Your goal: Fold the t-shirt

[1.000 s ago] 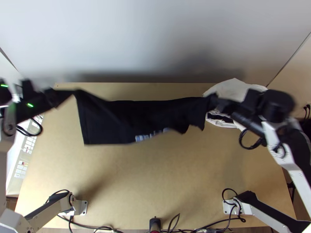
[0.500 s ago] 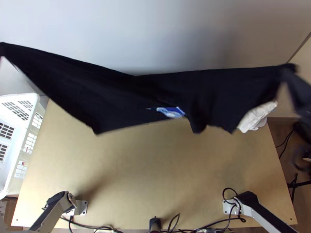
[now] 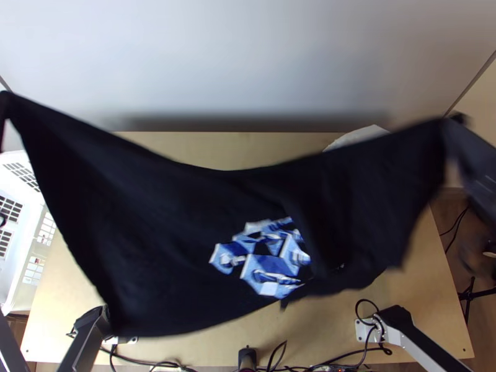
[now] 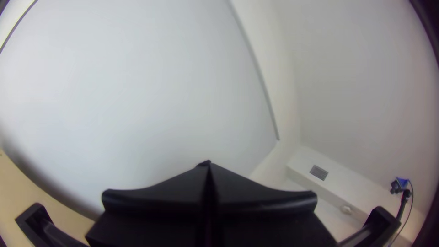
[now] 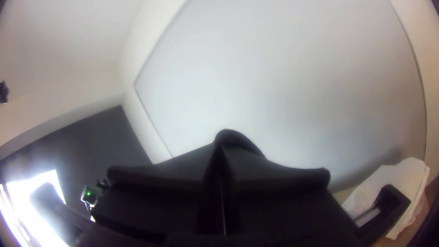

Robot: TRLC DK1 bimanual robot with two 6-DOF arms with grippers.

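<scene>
Pale wood of the table (image 3: 322, 325) lies beneath the black t-shirt (image 3: 173, 248), which hangs spread in loose folds from far left to far right, its blue-and-white print towards the near side. Left gripper (image 3: 2, 108) and right gripper (image 3: 457, 119) each pinch an upper end, fingers closed. White cloth (image 3: 358, 137) lies at the far right; a white basket (image 3: 17, 208) stands left.

The top view looks steeply down from high over the counter (image 3: 248, 149), farther from the jaws than the other two. Each wrist view looks from close behind its own jaws, out past their tips. All three views share the pale panel (image 3: 248, 62), which stands beyond the jaws.
</scene>
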